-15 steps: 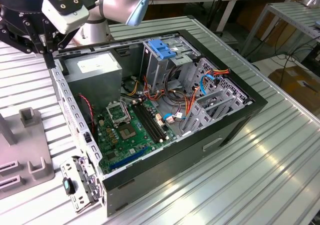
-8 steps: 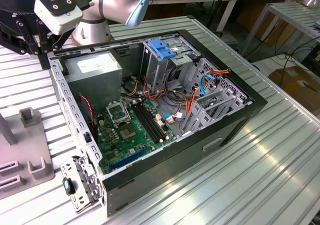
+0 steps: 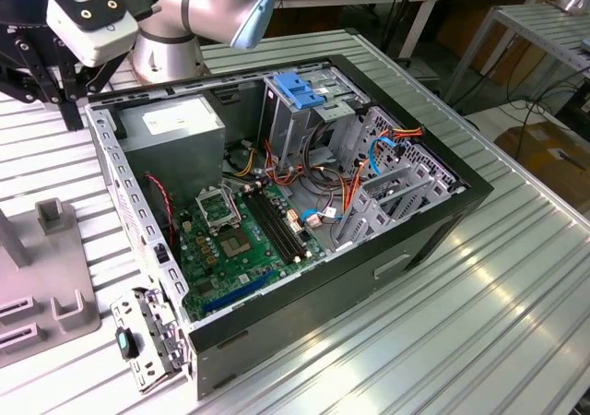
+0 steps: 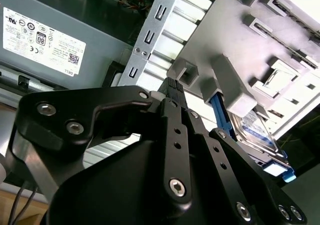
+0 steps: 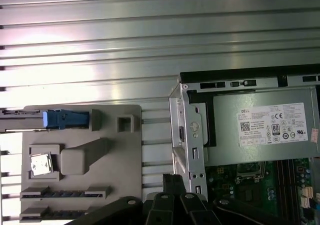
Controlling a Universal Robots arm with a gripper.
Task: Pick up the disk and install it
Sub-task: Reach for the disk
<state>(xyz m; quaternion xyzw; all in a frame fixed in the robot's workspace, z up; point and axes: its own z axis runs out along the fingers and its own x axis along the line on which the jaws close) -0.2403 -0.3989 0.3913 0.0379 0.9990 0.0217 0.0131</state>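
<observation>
The disk [image 5: 66, 119] stands on edge in a slot of the grey fixture [image 5: 125, 155], showing its blue plastic frame. In the second wrist view the disk [image 4: 256, 133] shows a silver face and a blue-banded label, with the blue frame at its end. My gripper [image 4: 172, 85] hangs above the ribbed table between the fixture and the open computer case [image 3: 433, 221]. Its black fingers are shut with nothing between them. In the exterior view my gripper [image 3: 69, 106] is at the case's corner at that view's left, well apart from the disk.
The case holds a grey power supply box [image 3: 171, 124] with a white sticker, a green motherboard [image 3: 240, 240], cables and a blue latch piece [image 3: 300, 88] on the drive cage. The fixture also carries a small chip [image 5: 41, 164] and dark sticks [image 5: 65, 192].
</observation>
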